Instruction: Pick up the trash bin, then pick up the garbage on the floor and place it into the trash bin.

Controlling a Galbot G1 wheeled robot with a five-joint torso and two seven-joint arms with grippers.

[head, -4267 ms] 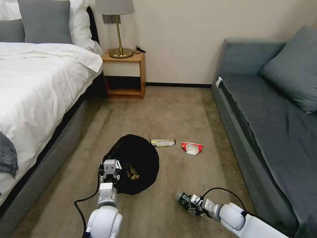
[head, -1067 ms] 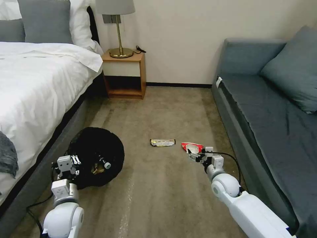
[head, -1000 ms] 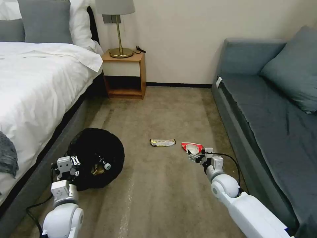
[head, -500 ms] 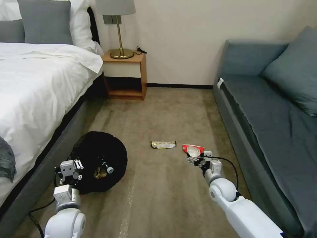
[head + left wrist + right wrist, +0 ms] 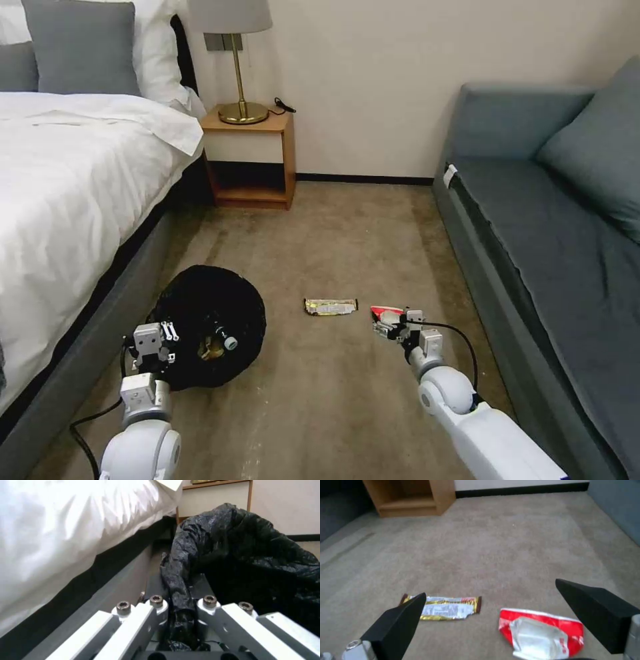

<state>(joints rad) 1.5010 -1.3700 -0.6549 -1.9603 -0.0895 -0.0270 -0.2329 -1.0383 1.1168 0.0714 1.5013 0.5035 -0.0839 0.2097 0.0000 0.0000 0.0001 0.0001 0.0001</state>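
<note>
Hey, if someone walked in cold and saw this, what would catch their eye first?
Probably the trash bin with its black bag, by the bed, gripped at its rim by the left gripper. Next, the red-white wrapper on the carpet, with the right gripper open just over it, and the silvery-gold wrapper beside it.

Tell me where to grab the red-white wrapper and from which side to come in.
Come in from the near side, nearly level and tilted slightly down, as the open right gripper is poised. The red-white wrapper lies flat on the carpet, so pinch across its puffed silvery middle, where the crumpled foil stands up; the flat red edges likely give nothing to catch.
</note>
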